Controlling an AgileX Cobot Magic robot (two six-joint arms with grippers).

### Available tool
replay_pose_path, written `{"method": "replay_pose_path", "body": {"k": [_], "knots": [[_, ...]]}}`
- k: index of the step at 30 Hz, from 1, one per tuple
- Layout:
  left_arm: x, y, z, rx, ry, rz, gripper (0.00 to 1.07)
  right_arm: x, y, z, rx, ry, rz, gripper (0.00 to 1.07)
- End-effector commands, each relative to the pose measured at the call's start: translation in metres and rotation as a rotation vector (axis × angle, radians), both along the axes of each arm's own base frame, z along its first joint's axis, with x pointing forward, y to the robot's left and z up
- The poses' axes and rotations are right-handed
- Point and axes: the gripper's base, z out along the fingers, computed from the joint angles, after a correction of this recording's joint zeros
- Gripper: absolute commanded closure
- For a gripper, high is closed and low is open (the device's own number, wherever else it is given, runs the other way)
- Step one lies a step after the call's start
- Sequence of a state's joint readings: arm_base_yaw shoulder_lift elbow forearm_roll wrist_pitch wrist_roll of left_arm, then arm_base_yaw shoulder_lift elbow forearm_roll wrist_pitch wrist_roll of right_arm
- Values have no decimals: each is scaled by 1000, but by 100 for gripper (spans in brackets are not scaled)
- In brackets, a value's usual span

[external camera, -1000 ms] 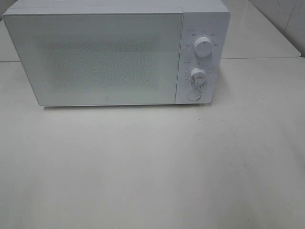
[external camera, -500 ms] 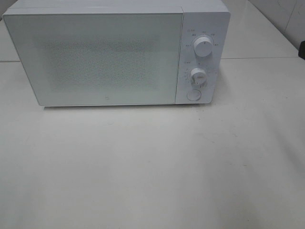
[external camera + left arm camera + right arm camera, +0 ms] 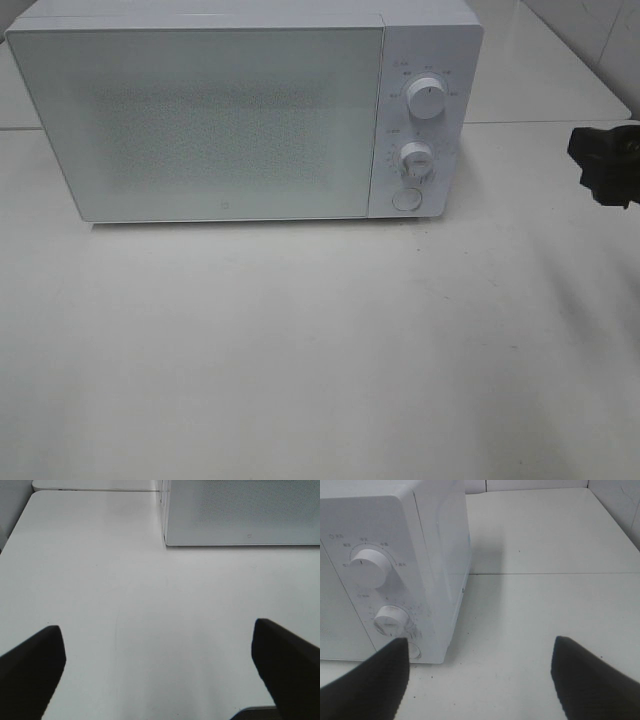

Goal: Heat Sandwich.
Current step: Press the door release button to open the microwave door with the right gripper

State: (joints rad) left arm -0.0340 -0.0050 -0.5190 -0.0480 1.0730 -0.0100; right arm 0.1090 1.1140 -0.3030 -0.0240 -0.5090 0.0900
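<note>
A white microwave [image 3: 230, 110] is set at the back of a pale desk [image 3: 320, 350]. Its door [image 3: 200, 125] is shut. The door is milky and nothing can be made out through it. On the right side of the microwave's front, a top knob [image 3: 427, 101], a lower knob [image 3: 416, 160] and a round button [image 3: 405, 198] are lined up one under the other.

The sandwich is not seen in any view, so where it is cannot be told.

The right end effector [image 3: 605, 165] is seen as a dark shape at the right edge of the high view. It is held above the desk, off to the right of the microwave and apart from it. In the right wrist view its two dark fingers [image 3: 365, 685] are spread wide, and nothing is held between them. The knobs and the side wall of the microwave are seen just ahead of it.

The left end effector [image 3: 156, 625] is shown by the left wrist view. Its two dark fingers [image 3: 30, 670] are also spread very wide, and nothing is held. Only bare desk is seen between them. The lower corner of the microwave's door is seen farther ahead.
</note>
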Motion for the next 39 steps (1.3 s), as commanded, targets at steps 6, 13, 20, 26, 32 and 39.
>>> {"method": "replay_pose_path", "body": {"k": [6,13,20,26,32,39], "knots": [[-2,0,0,-13,-16,1,10,8,18,-21,-52,-54,6,31],[-2,0,0,-13,-16,1,10,13,42,-39,-65,-76,10,31],[-2,0,0,-13,-16,1,10,11,66,-61,-59,-50,-28,31],[-2,0,0,-13,-16,1,10,13,88,-74,-97,-15,-10,31],[-2,0,0,-13,-16,1,10,18,105,-82,-102,7,10,31],[-2,0,0,-13,-16,1,10,22,124,-90,-132,26,23,31]]}}
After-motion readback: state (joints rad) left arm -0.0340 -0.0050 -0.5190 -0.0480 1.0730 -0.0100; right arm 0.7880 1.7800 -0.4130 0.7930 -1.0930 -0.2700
